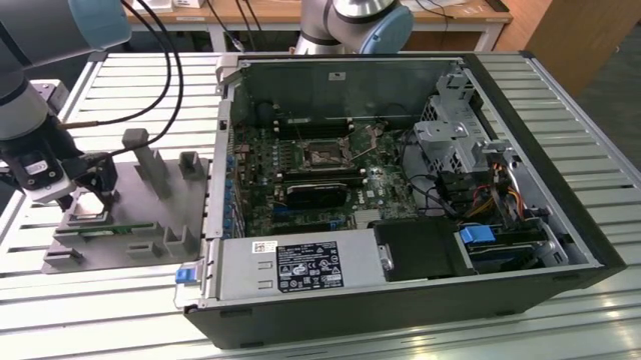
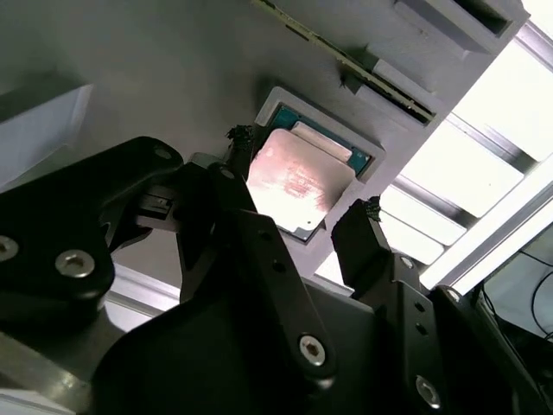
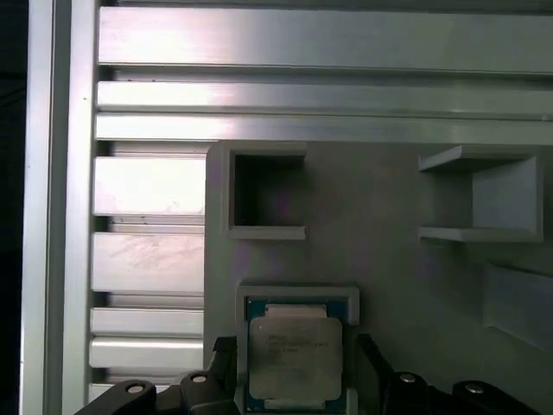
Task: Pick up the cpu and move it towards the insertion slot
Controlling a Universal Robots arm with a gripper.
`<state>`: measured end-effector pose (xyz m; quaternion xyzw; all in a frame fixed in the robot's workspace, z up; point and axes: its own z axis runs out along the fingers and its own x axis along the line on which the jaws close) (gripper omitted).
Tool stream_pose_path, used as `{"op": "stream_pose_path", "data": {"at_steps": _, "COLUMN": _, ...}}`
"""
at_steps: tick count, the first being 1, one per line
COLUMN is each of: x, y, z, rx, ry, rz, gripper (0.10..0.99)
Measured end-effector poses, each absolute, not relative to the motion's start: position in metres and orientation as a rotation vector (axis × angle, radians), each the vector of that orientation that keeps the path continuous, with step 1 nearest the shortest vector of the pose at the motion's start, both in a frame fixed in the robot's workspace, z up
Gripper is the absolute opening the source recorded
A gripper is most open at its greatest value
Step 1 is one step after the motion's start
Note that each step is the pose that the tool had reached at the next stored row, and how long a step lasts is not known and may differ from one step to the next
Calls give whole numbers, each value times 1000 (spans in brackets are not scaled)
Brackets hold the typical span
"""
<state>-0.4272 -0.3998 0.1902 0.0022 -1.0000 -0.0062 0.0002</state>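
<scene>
Straddles the small flat square cpu with its silver metal top (image 2: 294, 186): black two-fingered gripper (image 3: 292, 341) with jaws spread, one fingertip to each side of the chip, not closed on it. Lies flat in a square recess of the grey plastic fixture tray (image 1: 130, 251), at the exterior view's left, on the slatted aluminium surface (image 1: 100, 322). Carries faint dark print on the silver lid in both wrist views, too fine to tell. Shares the tray with a narrow green circuit strip (image 1: 108, 229) and open box-shaped pockets (image 3: 268, 190).

At the exterior view's centre and right, an open black computer case (image 1: 576, 225). Holds a green motherboard (image 1: 263, 187) with the square silver-framed insertion slot (image 1: 323, 156), well apart from the cpu, and just below it in the picture a black rectangular heatsink block (image 1: 315, 196). Along the near side, a silver power supply box (image 1: 240, 279) with a large black label of white print and symbols (image 1: 308, 274) and a smaller white label (image 1: 263, 246); wording too small to tell.

In the exterior view, partly hidden behind the gripper fingers: the cpu. Cut off by the upper edge: a second grey robot arm's base (image 1: 356, 22).
</scene>
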Motion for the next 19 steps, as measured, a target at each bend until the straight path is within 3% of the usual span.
{"op": "stream_pose_path", "data": {"at_steps": 19, "x": -427, "y": -400, "z": 182, "rx": 50, "ry": -3141, "rz": -29, "gripper": 647}}
